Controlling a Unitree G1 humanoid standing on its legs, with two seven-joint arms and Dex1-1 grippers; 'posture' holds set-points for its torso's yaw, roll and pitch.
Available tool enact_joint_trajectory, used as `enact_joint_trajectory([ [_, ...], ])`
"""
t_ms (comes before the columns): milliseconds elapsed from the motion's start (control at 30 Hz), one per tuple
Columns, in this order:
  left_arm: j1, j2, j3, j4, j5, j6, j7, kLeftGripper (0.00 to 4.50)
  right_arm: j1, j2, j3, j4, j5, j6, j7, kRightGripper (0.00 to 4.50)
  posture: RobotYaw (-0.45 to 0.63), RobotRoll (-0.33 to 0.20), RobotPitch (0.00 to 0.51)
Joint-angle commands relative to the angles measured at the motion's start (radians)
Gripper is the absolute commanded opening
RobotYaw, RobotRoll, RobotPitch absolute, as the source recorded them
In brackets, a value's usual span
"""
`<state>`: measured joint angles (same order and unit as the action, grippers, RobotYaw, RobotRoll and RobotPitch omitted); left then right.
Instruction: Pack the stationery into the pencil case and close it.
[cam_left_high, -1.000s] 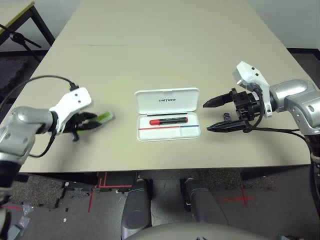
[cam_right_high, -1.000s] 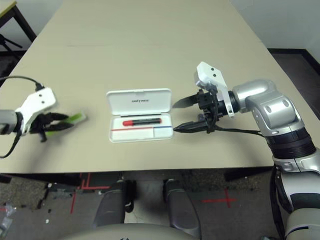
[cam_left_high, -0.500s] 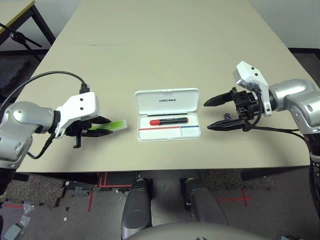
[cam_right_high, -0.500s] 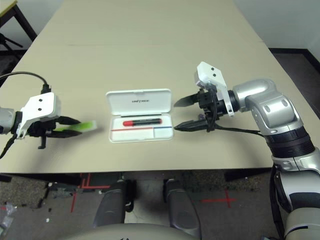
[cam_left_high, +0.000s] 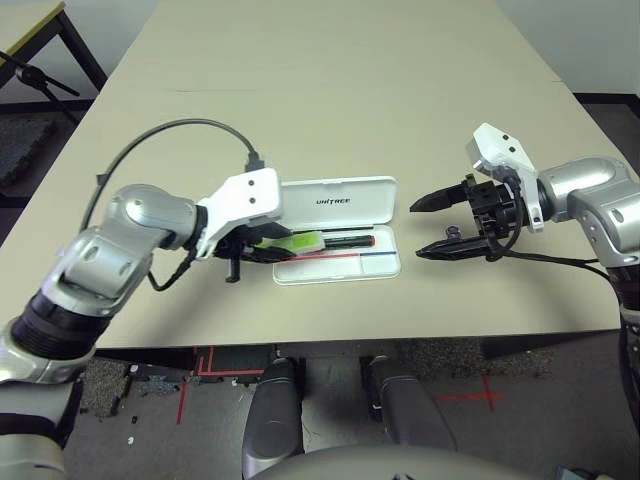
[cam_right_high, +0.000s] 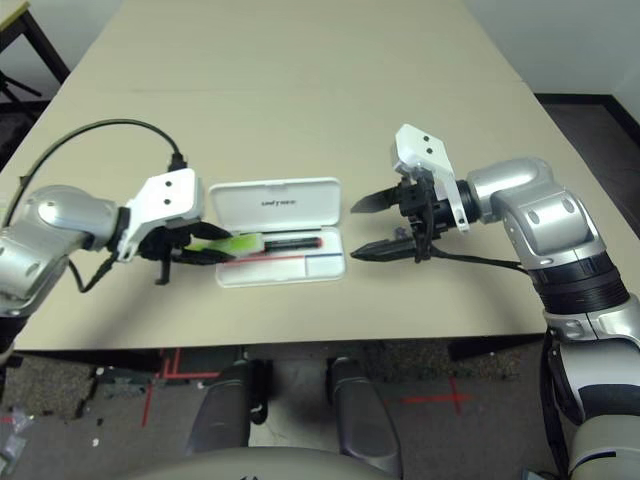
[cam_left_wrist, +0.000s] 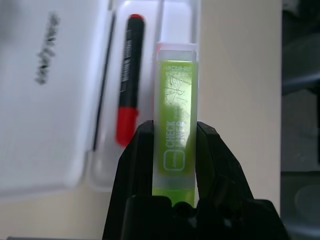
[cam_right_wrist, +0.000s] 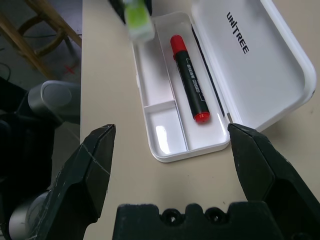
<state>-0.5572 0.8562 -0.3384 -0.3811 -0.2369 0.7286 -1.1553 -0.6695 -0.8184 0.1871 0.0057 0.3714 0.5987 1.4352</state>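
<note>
Glows lime green within clear plastic on the highlighter (cam_left_wrist: 175, 120). Runs black between red ends, with pale print, on the marker (cam_right_wrist: 191, 80). Stays plain white on the case (cam_right_wrist: 272, 75), bar dark "UNITREE" lettering. Goes red at left, blue at right along the thin stripe (cam_left_high: 340, 256). Turns beige across the table (cam_left_high: 300, 110).

The inside of the raised lid (cam_right_wrist: 250, 55) of the white pencil case (cam_right_wrist: 167, 134) reads "UNITREE" in dark capitals. On the lime-green highlighter (cam_left_wrist: 175, 125), "CHECK" runs in pale letters along the body, with more small print by it too small to make out. The marker (cam_right_wrist: 191, 82) carries small light lettering along its black part, not legible
</note>
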Motion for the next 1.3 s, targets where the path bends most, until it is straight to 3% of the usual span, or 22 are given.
enact_joint_trajectory([
  [33, -0.039, -0.040, -0.054, -0.002, 0.033, 0.028, 0.032, 1.07, 0.011, -0.010, 0.008, -0.004, -0.008, -0.010, 0.002, 4.50, -0.01, 0.000, 0.161],
  [300, -0.088, -0.119, -0.115, 0.042, 0.062, 0.041, 0.061, 1.07, 0.011, -0.008, 0.012, -0.001, -0.015, -0.016, -0.002, 4.50, -0.02, 0.000, 0.160],
  [800, -0.079, -0.120, -0.180, 0.116, 0.127, -0.030, 0.039, 1.07, 0.020, -0.007, 0.012, -0.007, -0.029, -0.021, -0.006, 4.50, -0.04, 0.000, 0.155],
  [1300, -0.072, -0.128, -0.164, 0.088, 0.107, -0.001, 0.019, 1.07, 0.013, 0.004, 0.020, 0.016, -0.054, -0.047, -0.008, 4.50, -0.03, 0.000, 0.153],
])
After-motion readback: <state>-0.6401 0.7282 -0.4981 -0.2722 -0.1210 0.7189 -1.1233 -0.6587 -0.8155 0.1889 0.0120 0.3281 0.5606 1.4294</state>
